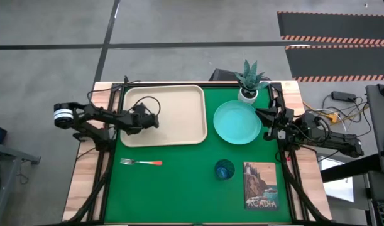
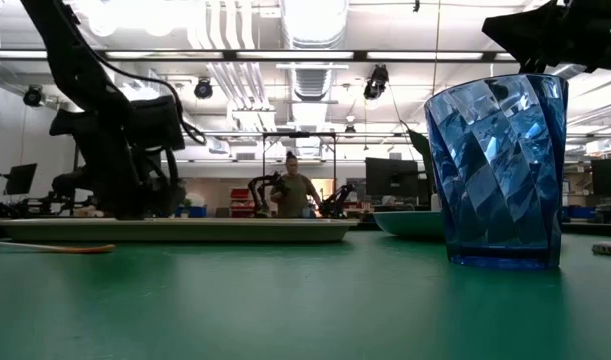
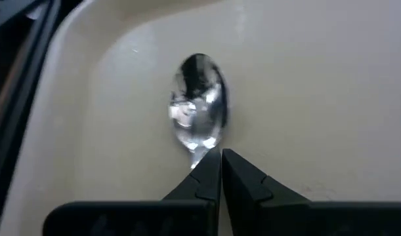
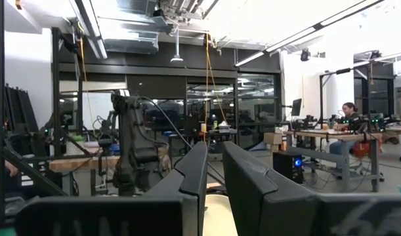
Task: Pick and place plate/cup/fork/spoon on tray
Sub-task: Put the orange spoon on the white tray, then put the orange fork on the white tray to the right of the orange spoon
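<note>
Down on the large beige plastic tray (image 1: 179, 129), near its left end, the small silver spoon (image 3: 198, 105) lies with its oval bowl showing and its handle pinched between the left gripper (image 3: 220, 164) jaws, which are closed tight on it. The risk now, I'd say: if those jaws part while the arm is tilted, the spoon could skid toward the rim, or drag along when the arm lifts. The left arm reaches in low over the tray from the table's left side. The silver fork with the orange-red handle (image 1: 141, 162) waits on the green table (image 1: 179, 188), the round turquoise plate (image 1: 237, 122) just right of the tray, the dark-blue tumbler (image 1: 224, 169) below it. The right gripper (image 4: 213, 170) rests beside the plate, jaws nearly together, holding nothing.
</note>
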`<action>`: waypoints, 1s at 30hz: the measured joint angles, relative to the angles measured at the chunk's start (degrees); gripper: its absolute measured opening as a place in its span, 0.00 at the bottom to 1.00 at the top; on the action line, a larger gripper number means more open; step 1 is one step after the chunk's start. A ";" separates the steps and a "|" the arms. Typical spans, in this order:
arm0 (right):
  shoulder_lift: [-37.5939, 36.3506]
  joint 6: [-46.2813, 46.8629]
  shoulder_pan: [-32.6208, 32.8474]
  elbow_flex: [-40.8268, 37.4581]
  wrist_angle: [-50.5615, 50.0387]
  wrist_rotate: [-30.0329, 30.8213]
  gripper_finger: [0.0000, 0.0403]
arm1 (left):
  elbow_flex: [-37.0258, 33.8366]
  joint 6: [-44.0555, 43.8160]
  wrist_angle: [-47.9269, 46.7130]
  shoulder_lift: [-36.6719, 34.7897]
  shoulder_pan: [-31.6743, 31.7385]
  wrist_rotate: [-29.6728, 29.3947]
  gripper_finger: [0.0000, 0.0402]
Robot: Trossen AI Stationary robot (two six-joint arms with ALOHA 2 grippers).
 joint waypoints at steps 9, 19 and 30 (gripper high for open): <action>0.00 0.08 0.01 0.00 0.00 -0.01 0.11 | 0.15 -0.15 0.35 3.18 2.77 -3.33 0.00; 0.00 0.09 0.01 0.00 -0.01 -0.01 0.11 | -0.07 -0.22 -0.18 2.46 4.23 -4.07 0.00; 0.00 0.09 0.00 0.00 0.00 -0.02 0.11 | 1.03 1.57 -0.02 -1.88 3.08 2.28 0.00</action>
